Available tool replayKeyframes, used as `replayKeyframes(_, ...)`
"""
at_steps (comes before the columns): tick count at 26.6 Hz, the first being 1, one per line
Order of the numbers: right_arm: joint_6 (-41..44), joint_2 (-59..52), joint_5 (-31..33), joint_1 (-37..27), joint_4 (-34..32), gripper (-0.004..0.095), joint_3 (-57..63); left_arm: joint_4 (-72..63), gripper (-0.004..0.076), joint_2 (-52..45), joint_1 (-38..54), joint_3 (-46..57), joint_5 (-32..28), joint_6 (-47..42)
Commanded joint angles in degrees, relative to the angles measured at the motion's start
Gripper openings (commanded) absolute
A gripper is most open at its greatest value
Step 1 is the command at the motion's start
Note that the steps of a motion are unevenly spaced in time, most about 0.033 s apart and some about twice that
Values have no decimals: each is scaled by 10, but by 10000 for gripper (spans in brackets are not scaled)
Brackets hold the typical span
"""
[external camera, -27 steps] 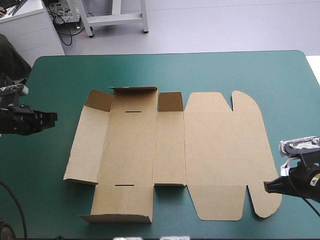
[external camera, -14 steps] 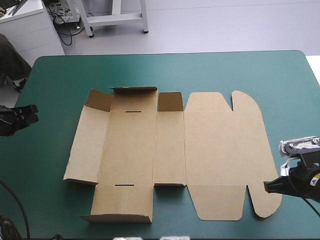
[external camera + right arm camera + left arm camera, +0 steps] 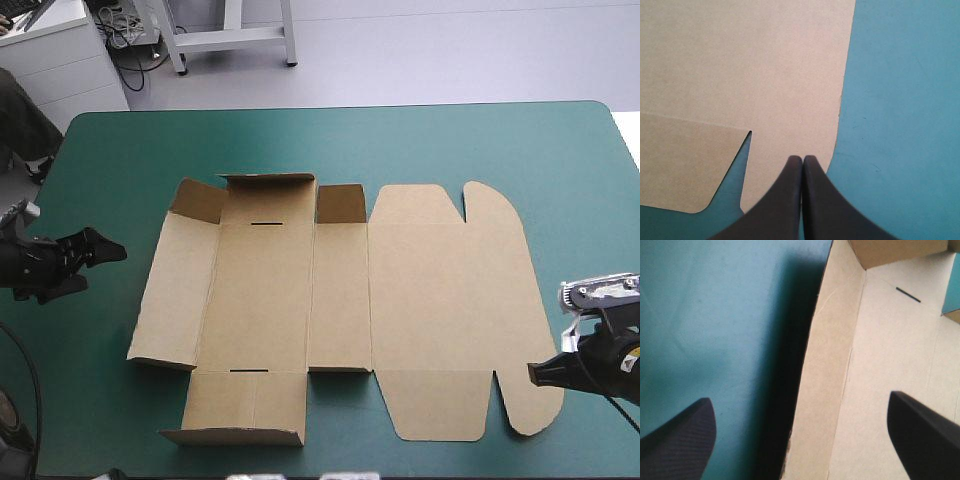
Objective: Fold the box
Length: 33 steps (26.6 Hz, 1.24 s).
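Brown board made up the box [image 3: 340,300], and it lay spread out in the middle of the table, on the teal-green cover [image 3: 330,140]. Most of the box was flat. The wide lid [image 3: 445,300] on the right side lay flat, with round corners at its outer edge. On the left side some parts stood up a little. The long side wall [image 3: 170,290] tilted up from the cover. The far flap [image 3: 268,183] stood up too, and the near flap [image 3: 245,410] was lifted at the edge nearest the robot. Two thin dark slots showed in the floor of the box, one near the far flap [image 3: 266,223] and one near the near flap.

The left gripper [image 3: 100,262] was over the cover, just beside the left side of the box and not touching it. Its black fingers stood wide apart and held nothing. From its own camera, the tilted side wall ran between the two fingers, with bare cover on one side and the box floor on the other.

The right gripper [image 3: 533,372] was at the near right corner of the lid. Its black fingers were pressed together into one point and held nothing. The point sat over the round corner of the lid, close to a small cut [image 3: 748,134] in the board. I could not tell if the point touched the board.
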Motion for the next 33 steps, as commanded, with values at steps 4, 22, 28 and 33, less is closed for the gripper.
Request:
replayKeyframes(4, -1, 1, -13, -5, 3, -23, -14, -65, 660, -9, 0, 49, 36, 56)
replayKeyframes(22, -1, 1, -17, -5, 5, -23, -14, -10, 660, -7, -115, 98, 29, 83)
replayKeyframes(28, -1, 1, -13, -5, 16, -23, -14, 3, 659, 18, -148, 101, 46, 74)
replayKeyframes(33, -2, 1, -13, -5, 18, -23, -14, 2, 659, 41, -172, 101, 45, 76)
